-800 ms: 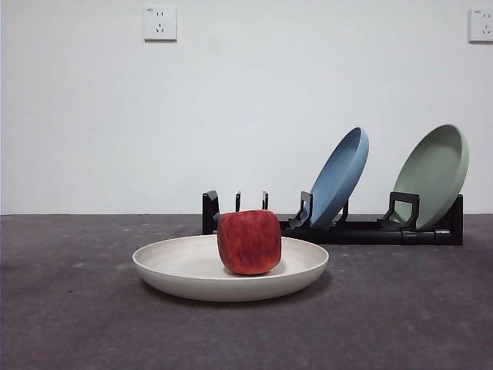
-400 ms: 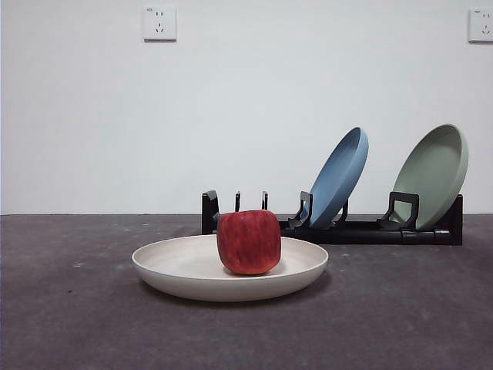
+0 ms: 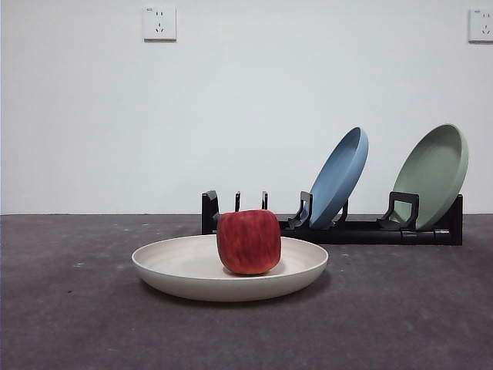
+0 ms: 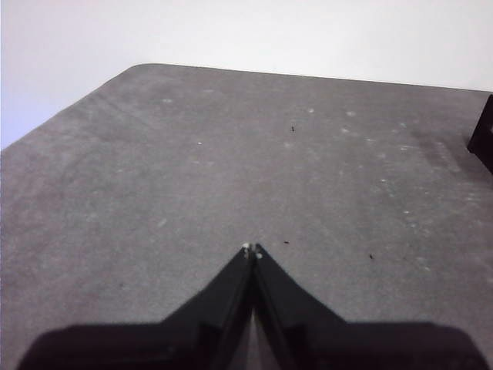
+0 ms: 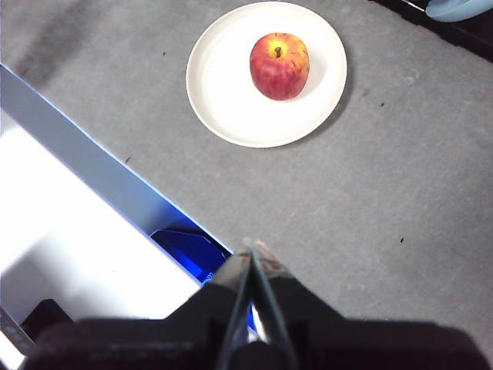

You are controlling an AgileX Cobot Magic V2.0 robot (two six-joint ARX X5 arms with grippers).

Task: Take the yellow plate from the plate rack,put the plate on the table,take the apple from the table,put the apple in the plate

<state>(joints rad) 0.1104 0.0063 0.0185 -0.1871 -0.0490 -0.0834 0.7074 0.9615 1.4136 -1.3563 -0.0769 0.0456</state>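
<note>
In the front view the yellow plate (image 3: 229,271) lies flat on the bench (image 3: 77,308) at the centre of the frame, and the apple (image 3: 249,241) sits upright in it, a little right of the plate's middle. Behind them, right of centre, the plate rack (image 3: 362,229) holds a blue plate (image 3: 339,177) and a pale green plate (image 3: 433,174), both leaning in their slots; the rack's leftmost slot is bare. In the left wrist view the left gripper (image 4: 252,250) has its jaws pressed together, holding nothing, over bare bench. In the right wrist view the right gripper (image 5: 252,248) likewise has its jaws closed and empty, with the plate and apple (image 5: 279,65) well apart from it, at the top centre of the frame.
</note>
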